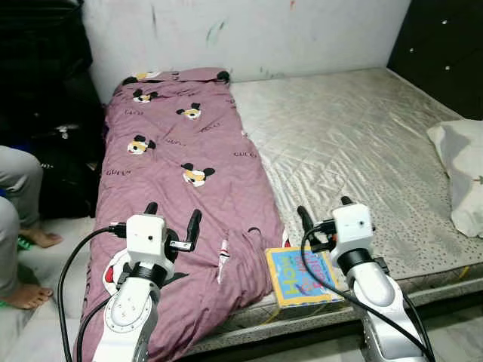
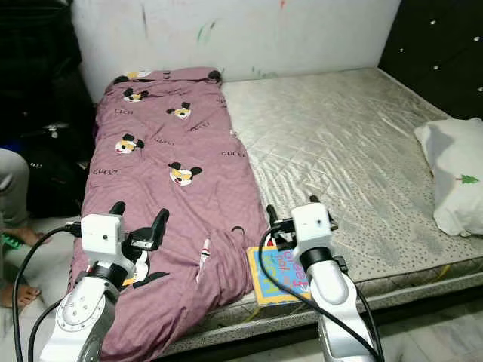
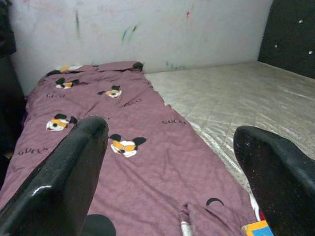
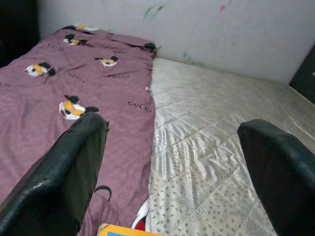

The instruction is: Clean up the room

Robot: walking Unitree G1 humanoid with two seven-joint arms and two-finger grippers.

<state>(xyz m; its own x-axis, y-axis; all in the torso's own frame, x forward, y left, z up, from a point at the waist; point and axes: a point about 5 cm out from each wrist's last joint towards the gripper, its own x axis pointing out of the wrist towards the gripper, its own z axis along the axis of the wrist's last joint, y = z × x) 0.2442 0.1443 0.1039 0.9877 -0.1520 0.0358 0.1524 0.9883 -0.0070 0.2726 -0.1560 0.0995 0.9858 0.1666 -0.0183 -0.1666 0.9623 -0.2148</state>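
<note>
Robot at the bed, tidying not begun

The mattress (image 1: 355, 143) is bare; the purple blanket (image 1: 181, 158) covers its left side; a pillow (image 1: 462, 173) lies right; a book (image 1: 296, 277) sits at the near edge; left gripper (image 1: 172, 223) and right gripper (image 1: 324, 217) hover spread wide, holding nothing.

There is one mattress (image 1: 355, 143), one mauve cartoon-print blanket (image 1: 189, 196), one white pillow (image 1: 462, 170) and one colourful book (image 1: 298, 277). The blanket shows at least five cartoon faces. One person's two bare feet (image 1: 30, 296) show at the left edge, and two grippers, left gripper (image 1: 172, 220) and right gripper (image 1: 324, 209).
</note>
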